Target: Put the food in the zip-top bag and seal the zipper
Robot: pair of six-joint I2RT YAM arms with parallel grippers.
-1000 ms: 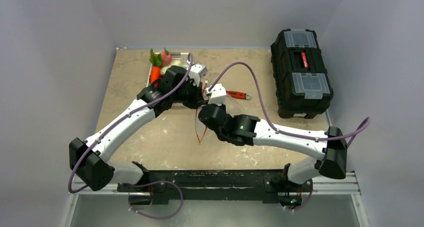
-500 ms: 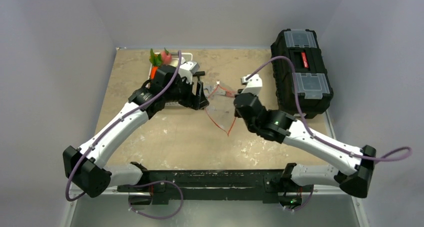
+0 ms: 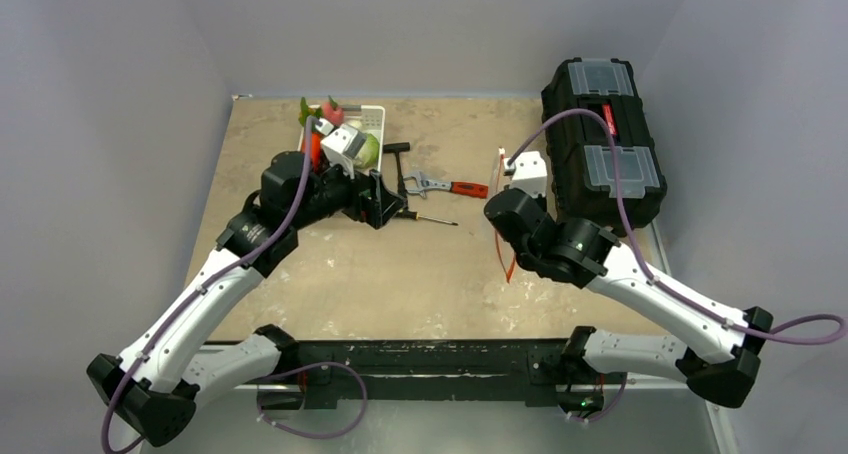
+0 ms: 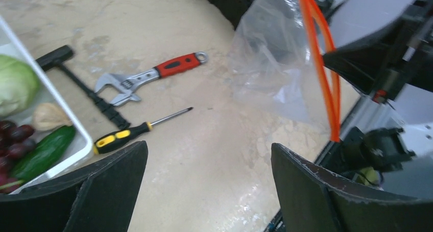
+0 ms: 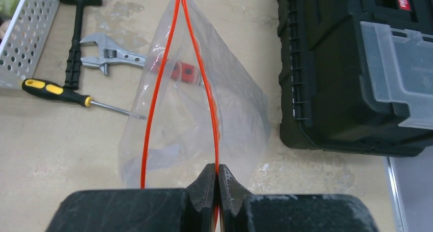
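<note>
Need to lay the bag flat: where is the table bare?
Bare: the near middle of the table, from the screwdriver to the near edge; also the far strip between basket and toolbox. Crowded: hammer and wrench beside the basket.

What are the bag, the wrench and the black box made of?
The bag: thin clear plastic, shiny and crinkly; you can see right through it. The wrench: bare silvery metal, probably steel, with a red grip that looks like rubber or plastic. The black box: hard plastic by the look, dull finish, moulded ribs, cloudy see-through lids.
</note>
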